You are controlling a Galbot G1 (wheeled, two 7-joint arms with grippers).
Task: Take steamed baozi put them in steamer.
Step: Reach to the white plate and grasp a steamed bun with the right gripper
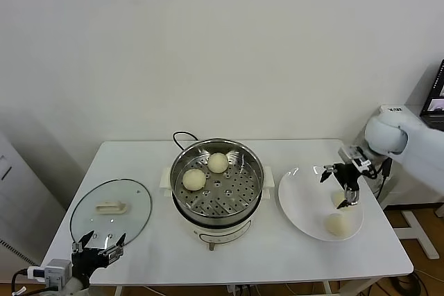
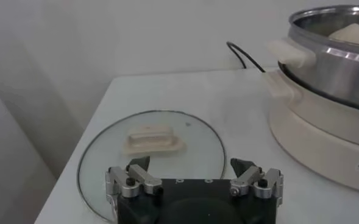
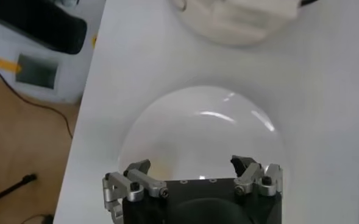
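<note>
Left gripper (image 1: 98, 244) is sitting parked at the near left table edge, fingers spread apart, gripping nothing, just near of the glass lid (image 1: 111, 210) lying flat on the white table (image 1: 277, 254); left wrist view is showing the same open fingers (image 2: 133, 178) over the lid (image 2: 152, 146). On the near right, the white plate (image 1: 298, 206) is holding two steamed baozi: one (image 1: 338, 224) at its near side, another (image 1: 340, 199) just behind it, partly hidden by the right gripper. Right gripper (image 1: 341, 184) is hanging over the plate's far right part, right above that farther bun, fingers spread, not clamping anything; the right wrist view is showing its open fingertips (image 3: 136, 176) over the plate, a bun by the left one. Centre of the table, the steamer (image 1: 216, 185) is standing lid off, with two more baozi on its perforated tray: one (image 1: 194, 179) at the left, one (image 1: 218, 163) toward the far side. A black cord (image 1: 182, 136) is looping behind the steamer.
</note>
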